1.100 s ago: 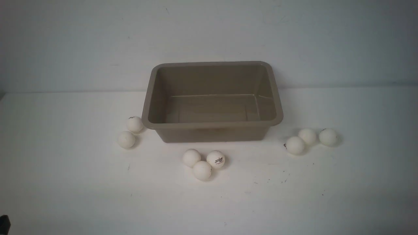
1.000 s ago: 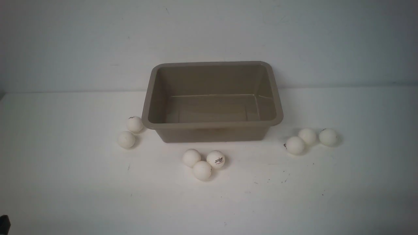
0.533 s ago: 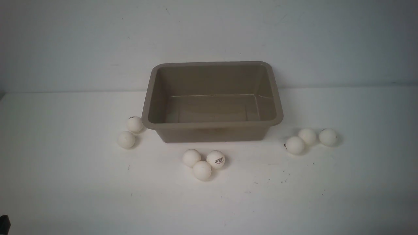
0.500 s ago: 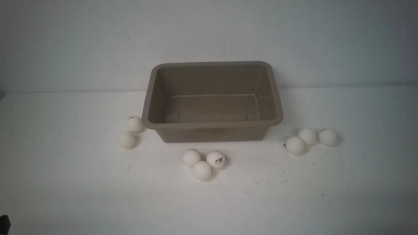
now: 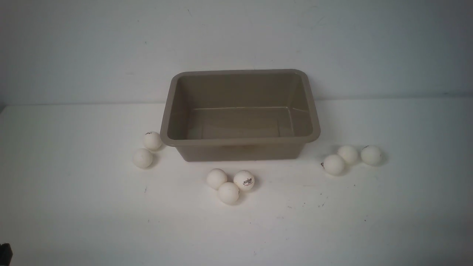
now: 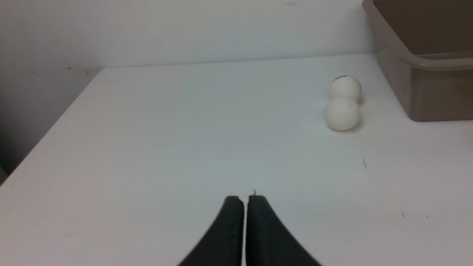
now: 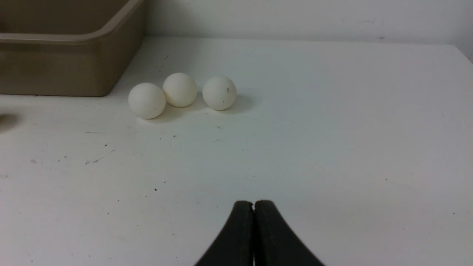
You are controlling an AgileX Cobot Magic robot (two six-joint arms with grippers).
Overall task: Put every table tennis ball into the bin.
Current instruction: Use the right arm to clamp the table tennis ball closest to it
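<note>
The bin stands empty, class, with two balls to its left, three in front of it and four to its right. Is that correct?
Not quite. The balls on the right of the bin number three, not four; the front view shows it, and the right wrist view agrees. The rest holds: the bin is empty, the balls on the left number two and the balls in front three.

Left hand [image 6: 245,199] and right hand [image 7: 254,205] are black, straight, tapering.

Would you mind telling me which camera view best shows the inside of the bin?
The front view: it looks into the whole bin, showing its floor and inner walls. The left wrist view catches one corner only; the right wrist view mostly rim and outer wall.
</note>
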